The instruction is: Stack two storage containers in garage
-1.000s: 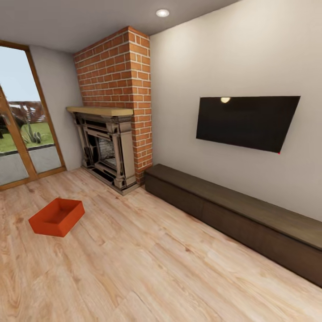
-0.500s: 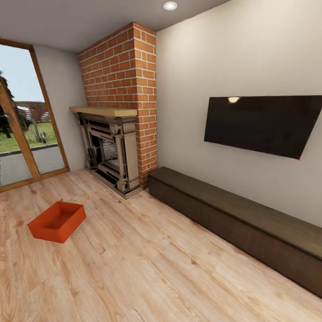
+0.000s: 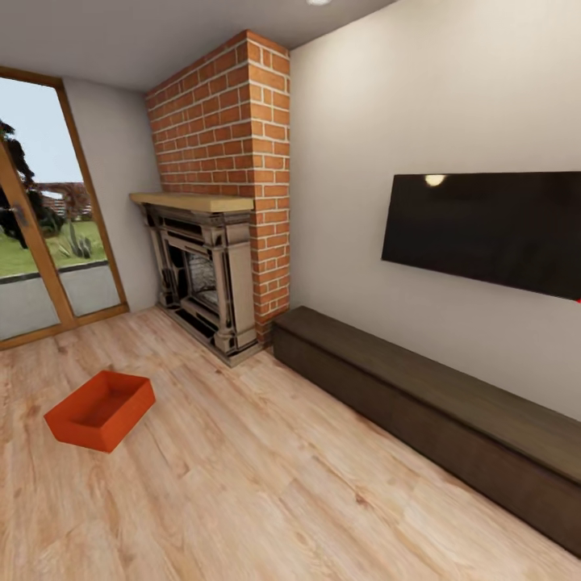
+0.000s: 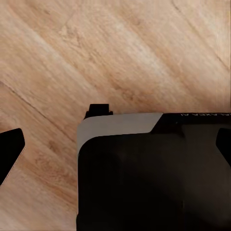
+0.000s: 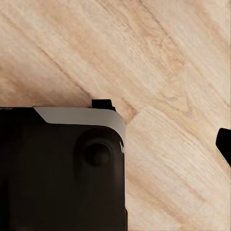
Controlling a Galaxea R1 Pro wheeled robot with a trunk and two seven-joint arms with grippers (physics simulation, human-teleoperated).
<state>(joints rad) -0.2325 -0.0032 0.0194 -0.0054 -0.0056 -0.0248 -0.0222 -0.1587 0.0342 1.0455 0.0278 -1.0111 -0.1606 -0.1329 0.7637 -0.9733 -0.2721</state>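
One storage container (image 3: pixel 100 409) is seen in the head view, lying on the light wood plank floor (image 3: pixel 266 492) of the living room. The orange-red bin is set open side up, well apart from the walls, nearer the wood-framed glass door (image 3: pixel 40 234) than the long dark low cabinet (image 3: pixel 436 403). It is placed out in front of the brick fireplace (image 3: pixel 214 266), with bare planks between the two. Nothing is seen inside it. A wall TV (image 3: pixel 492 230) is mounted above the cabinet, and grass and a tree are visible through the glass.

In the left wrist view, the camera is pointed down at the plank floor (image 4: pixel 120 53), and much of the frame is taken up by the robot's own dark body with a grey edge band (image 4: pixel 120 126). One dark fingertip of the left gripper (image 4: pixel 9 149) is seen at the frame's edge and another dark tip at the opposite edge; with the tips set that far apart, the pincer is taken to be spread, with nothing held between.

In the right wrist view, the planks (image 5: pixel 159 62) are again looked down upon beside the robot's dark body (image 5: pixel 62 168). A single dark fingertip (image 5: pixel 224 144) is caught at the frame's edge; whether the right pincer is spread or pressed together cannot be told. Both arms are thus held low and close beside the robot's body, pointing downward.
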